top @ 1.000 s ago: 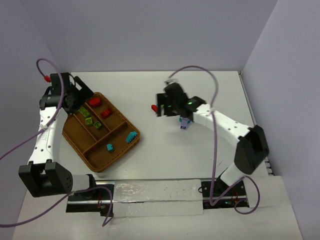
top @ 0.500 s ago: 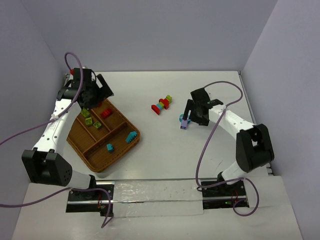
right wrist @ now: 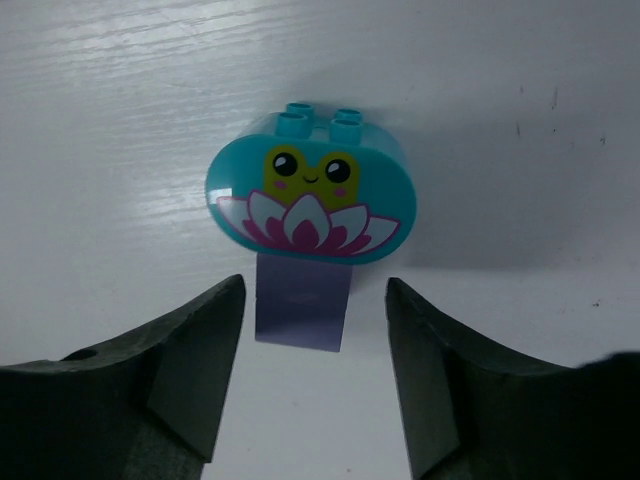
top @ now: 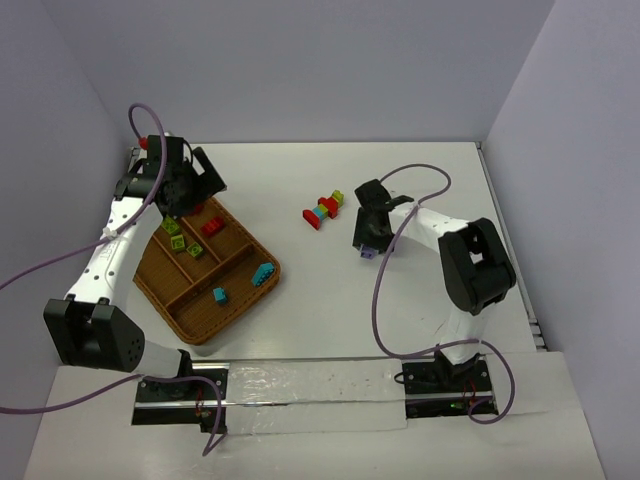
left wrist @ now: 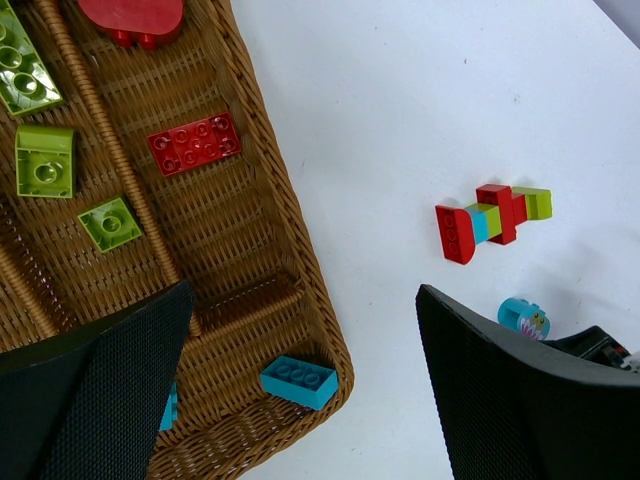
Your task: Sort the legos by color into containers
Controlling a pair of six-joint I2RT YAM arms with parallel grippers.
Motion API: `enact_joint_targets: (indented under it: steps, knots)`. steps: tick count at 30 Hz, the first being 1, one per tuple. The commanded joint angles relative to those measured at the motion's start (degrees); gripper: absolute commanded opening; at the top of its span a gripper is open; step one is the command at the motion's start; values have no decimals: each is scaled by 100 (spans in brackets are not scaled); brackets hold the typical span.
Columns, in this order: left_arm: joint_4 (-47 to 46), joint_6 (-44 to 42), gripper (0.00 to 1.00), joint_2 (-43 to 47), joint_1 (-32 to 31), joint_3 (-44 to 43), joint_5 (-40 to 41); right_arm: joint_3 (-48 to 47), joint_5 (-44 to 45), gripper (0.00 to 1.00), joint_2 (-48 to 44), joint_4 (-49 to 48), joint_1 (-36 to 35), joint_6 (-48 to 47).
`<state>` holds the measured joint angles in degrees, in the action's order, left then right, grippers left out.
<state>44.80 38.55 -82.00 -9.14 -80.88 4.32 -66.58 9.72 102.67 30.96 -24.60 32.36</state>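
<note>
Picking the next piece is the step in hand: the right gripper [right wrist: 313, 292] hangs low over a joined pair, a rounded teal brick [right wrist: 310, 200] printed with a frog and a plain purple brick [right wrist: 302, 318], and its fingers stand apart on either side of the purple brick without touching it. The pair lies on the bare table well to the right of the wicker tray [left wrist: 292, 230], beyond the multicoloured stack [left wrist: 490, 220] that sits between the tray and the pair. The pair lies flat, printed face up. Its long axis runs straight along the gap between the fingers, purple end nearest the wrist and the teal studs pointing away from it. The next move probably calls for closing across the narrow purple brick, then splitting the two colours before placing them. The left gripper [left wrist: 305, 330] hangs over the tray's right edge, fingers spread wide and holding nothing.
</note>
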Motion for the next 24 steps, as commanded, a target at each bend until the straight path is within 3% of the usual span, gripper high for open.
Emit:
enact_joint_targets:
  steps: [1, 5, 6, 8, 12, 14, 16, 19, 24]
  knots:
    - [-111, -23, 99, 131, -44, -138, 113, -250, 247, 61, 200, -147, 8, 43]
    - [-51, -182, 99, 147, -44, -189, 53, -41, 52, 30, -9, -358, -27, -73]
    - [-103, -315, 99, 171, -44, -210, -314, -12, -291, 18, -194, -463, -30, -197]
    - [-275, -675, 99, 186, -51, -232, -1120, 45, -660, 6, -519, -586, -94, -428]
    - [-524, -1106, 99, 87, -210, -261, -2528, 204, -1106, 0, -1152, -855, -396, -864]
    - [-606, -1244, 99, -77, -625, -293, -3185, 219, -1503, 0, -1460, -1013, -633, -1125]
    - [-834, -1148, 99, -270, -1129, -141, -3521, 221, -1689, 0, -1645, -1121, -865, -1284]
    - [-1511, -768, 99, -375, -1374, 294, -4449, 162, -1821, 0, -1742, -1172, -1066, -1500]
    - [-1997, -624, 99, -571, -1617, 541, -4894, -14, -1973, 0, -1675, -1166, -1216, -1571]
